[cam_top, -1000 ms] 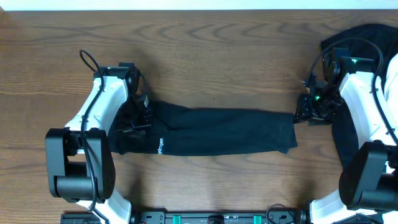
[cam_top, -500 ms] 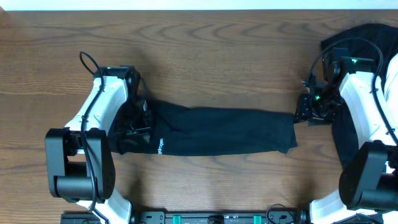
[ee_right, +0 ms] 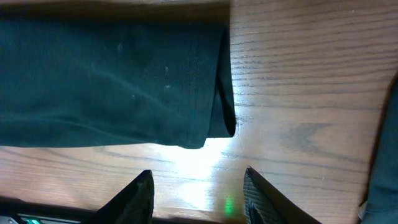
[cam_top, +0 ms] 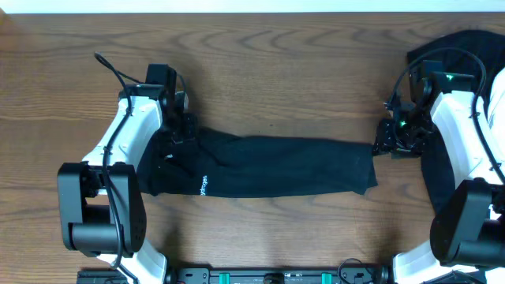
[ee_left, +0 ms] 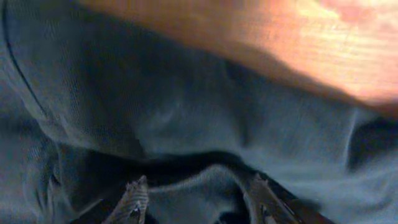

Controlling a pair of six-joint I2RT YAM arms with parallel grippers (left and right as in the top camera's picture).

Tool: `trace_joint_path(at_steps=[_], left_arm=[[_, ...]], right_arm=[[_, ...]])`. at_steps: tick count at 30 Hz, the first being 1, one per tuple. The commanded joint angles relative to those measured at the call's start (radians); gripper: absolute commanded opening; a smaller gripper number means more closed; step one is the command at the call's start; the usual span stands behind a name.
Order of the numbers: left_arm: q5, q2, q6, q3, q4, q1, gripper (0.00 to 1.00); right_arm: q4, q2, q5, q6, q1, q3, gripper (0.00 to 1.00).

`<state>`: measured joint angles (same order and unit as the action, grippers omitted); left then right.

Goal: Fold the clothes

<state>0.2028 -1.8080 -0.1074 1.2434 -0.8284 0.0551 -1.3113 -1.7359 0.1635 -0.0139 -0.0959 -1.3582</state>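
The clothes [cam_top: 276, 167] lie as a long black folded strip across the middle of the table, with white lettering [cam_top: 203, 188] near the left end. My left gripper [cam_top: 178, 132] hovers over the strip's far left corner. In the left wrist view its fingers [ee_left: 135, 198] stand apart, and a loose ridge of the clothes [ee_left: 186, 106] rises between them without being pinched. My right gripper [cam_top: 387, 147] sits just off the strip's right end. It is open over bare wood [ee_right: 198, 186], and the edge of the clothes [ee_right: 124, 81] lies a little ahead of the fingertips.
A second heap of black cloth [cam_top: 461, 47] lies at the far right corner, partly under the right arm. It also shows at the right edge of the right wrist view [ee_right: 387, 149]. Bare wooden table [cam_top: 276, 71] stretches behind the strip and in front of it.
The left gripper has gone from shut on the strip's left end to open, and has shifted toward the table's far side. The fabric stays on the table. The right arm has not moved.
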Motion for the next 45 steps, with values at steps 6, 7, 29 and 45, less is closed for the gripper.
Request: trace_joint_path(at_steps=[6,7,29,45], left_arm=[[-0.008,-0.019,0.020,-0.085,0.078,-0.003,0.28],[-0.009,-0.025,0.020,-0.096,0.079,-0.003,0.19],[-0.005,0.137,-0.066,-0.058,-0.154,-0.004,0.14],[0.069,-0.024,-0.059,-0.061,0.099,0.075,0.06]], right_arm=[[0.002,0.021,0.002,-0.008,0.005,-0.003,0.44],[0.002,0.021,0.002,-0.008,0.005,-0.003,0.44],[0.016,0.021,0.011,-0.016,0.005,-0.003,0.44],[0.014,0.021,0.021,-0.019,0.005,-0.003,0.43]])
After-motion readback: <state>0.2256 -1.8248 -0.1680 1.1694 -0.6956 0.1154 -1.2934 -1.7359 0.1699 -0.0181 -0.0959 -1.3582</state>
